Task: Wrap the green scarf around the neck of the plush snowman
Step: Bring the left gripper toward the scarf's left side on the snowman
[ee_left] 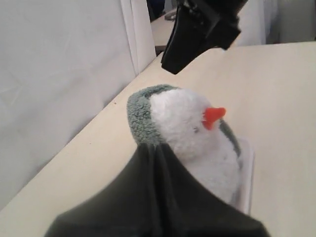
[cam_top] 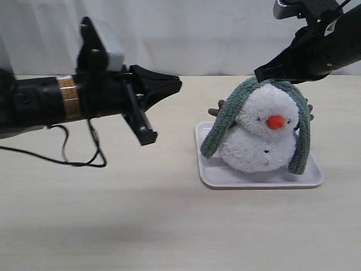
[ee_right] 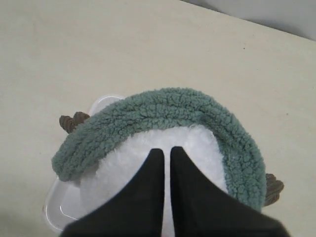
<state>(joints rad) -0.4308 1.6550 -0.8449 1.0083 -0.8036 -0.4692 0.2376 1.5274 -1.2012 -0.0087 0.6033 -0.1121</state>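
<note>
- Sage-green fleece is what we watch first: the green scarf (cam_top: pixel 223 121) lies over the crown of the snowman (cam_top: pixel 256 149) like a hood, not at the plush snowman's neck (cam_top: pixel 254 131), which shows bare white under the orange nose (cam_top: pixel 274 121)
- Its two ends hang down either side of the body, right of centre in the frame, and the tips reach the white tray (cam_top: pixel 225 178) the toy sits on; the strip looks thick, fuzzy and limp
- We judge the biggest risk to be slippage: on that rounded head the band could slide off the back if one end is tugged harder than the other
- A pull on either end may also drag or topple the light plush, or shove the tray across the table (cam_top: pixel 113 226), since nothing pins them
- The brown arms (cam_top: pixel 216 108) poke out just behind the scarf and could snag the fleece as it comes down to the neck
- The right gripper (cam_top: pixel 260 73), upper right of the frame, hovers just over the crown with jaws pressed together and nothing between them; reopening so near could catch white pile instead of green
- The left gripper (cam_top: pixel 176 84), centre left and well apart from the toy, is closed too and empty, so neither end is held
</note>
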